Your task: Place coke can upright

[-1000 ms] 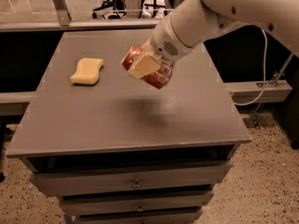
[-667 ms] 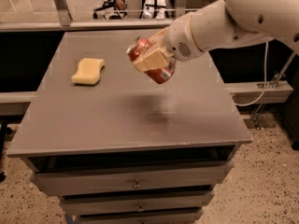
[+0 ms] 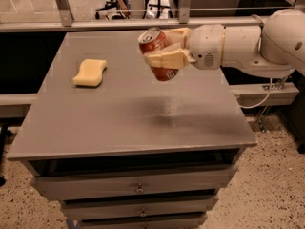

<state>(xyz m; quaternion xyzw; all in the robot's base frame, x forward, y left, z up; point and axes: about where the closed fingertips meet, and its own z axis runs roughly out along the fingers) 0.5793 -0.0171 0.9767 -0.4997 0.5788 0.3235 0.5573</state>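
Observation:
The coke can [image 3: 156, 46] is red-orange with a silver top. It hangs in the air above the back middle of the grey cabinet top [image 3: 138, 113], close to upright with its top leaning a little left. My gripper [image 3: 164, 46] comes in from the right on a white arm and is shut on the coke can. One cream finger [image 3: 167, 59] crosses the can's front and the other sits behind it. The can's shadow falls on the cabinet top below.
A yellow sponge [image 3: 90, 72] lies on the cabinet top at the back left. The cabinet has drawers [image 3: 138, 189] at its front. A glass partition and a rail run behind it, and a white cable hangs at the right.
The arm has swung so that the wrist now lies level from the right. The can has turned from strongly tilted to nearly upright and sits a little higher.

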